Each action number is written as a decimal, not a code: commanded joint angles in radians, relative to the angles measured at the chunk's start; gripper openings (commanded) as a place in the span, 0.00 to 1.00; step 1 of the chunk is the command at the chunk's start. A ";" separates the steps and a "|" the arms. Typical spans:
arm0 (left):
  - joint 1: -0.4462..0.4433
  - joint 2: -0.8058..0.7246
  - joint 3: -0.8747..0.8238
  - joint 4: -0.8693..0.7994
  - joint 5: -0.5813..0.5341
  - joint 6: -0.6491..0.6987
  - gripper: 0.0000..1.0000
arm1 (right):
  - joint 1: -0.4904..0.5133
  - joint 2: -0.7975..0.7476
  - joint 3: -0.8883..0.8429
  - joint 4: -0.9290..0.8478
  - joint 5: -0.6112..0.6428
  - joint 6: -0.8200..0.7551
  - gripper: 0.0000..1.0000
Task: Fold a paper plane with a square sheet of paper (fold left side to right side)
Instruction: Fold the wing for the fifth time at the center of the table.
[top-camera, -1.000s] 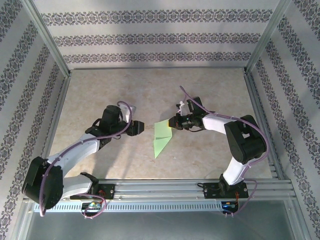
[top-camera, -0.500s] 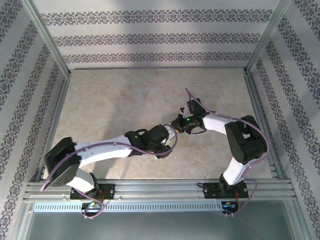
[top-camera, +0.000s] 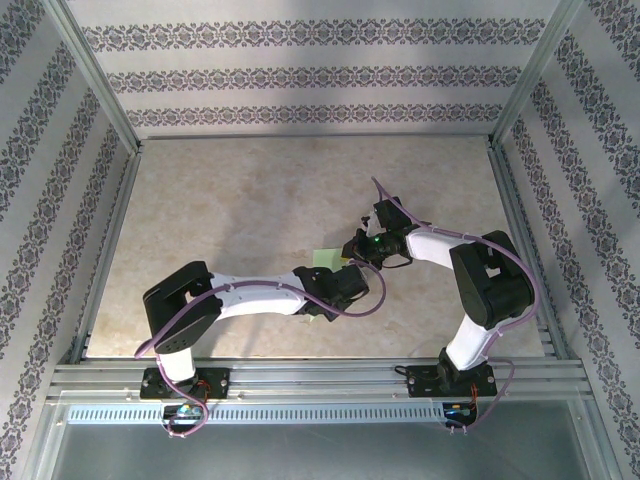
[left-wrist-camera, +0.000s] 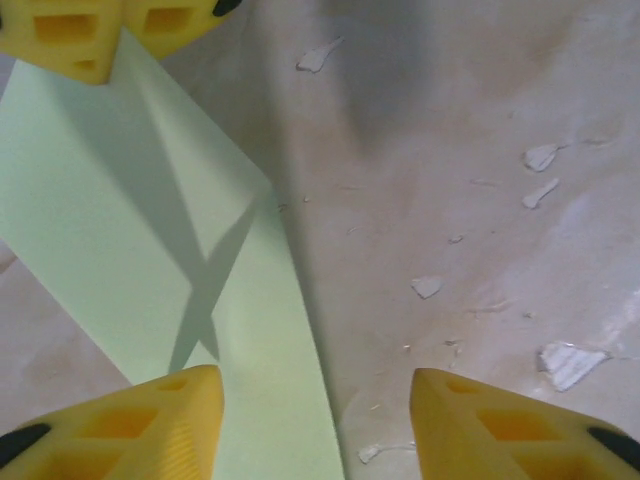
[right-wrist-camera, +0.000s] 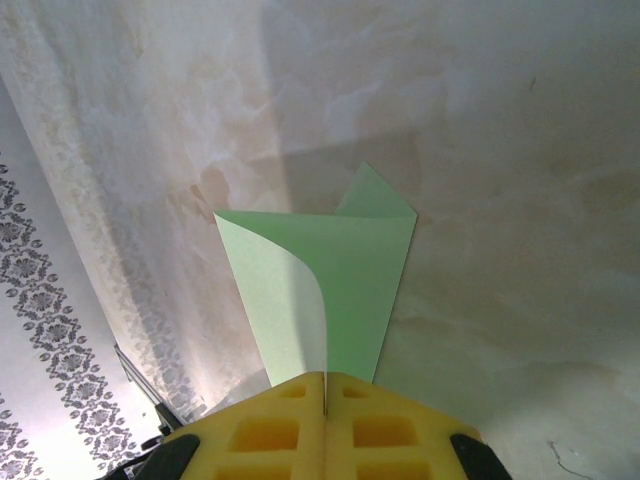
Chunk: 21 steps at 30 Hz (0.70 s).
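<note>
We see a beige marbled table (top-camera: 250, 200). Around the table stand walls (top-camera: 300, 75) papered in grey floral stripes, with metal posts (top-camera: 95, 75) at its corners. Along the table's near edge runs a metal rail (top-camera: 320, 375). White flecks (left-wrist-camera: 565, 362) dot the table's surface.

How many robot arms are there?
2. The left arm stretches from the near-left base to the green paper mid-table; the right arm bends in from the near-right, right gripper pinching that paper.
</note>
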 joint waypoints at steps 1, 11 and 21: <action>-0.010 0.027 0.017 -0.063 -0.054 -0.003 0.47 | -0.009 -0.018 0.019 -0.017 0.020 0.002 0.00; -0.010 0.022 -0.006 -0.051 -0.073 -0.027 0.20 | -0.009 -0.007 0.020 -0.026 0.038 -0.008 0.00; 0.006 0.030 -0.023 -0.004 -0.003 -0.046 0.06 | -0.046 -0.075 -0.021 -0.056 0.120 -0.031 0.19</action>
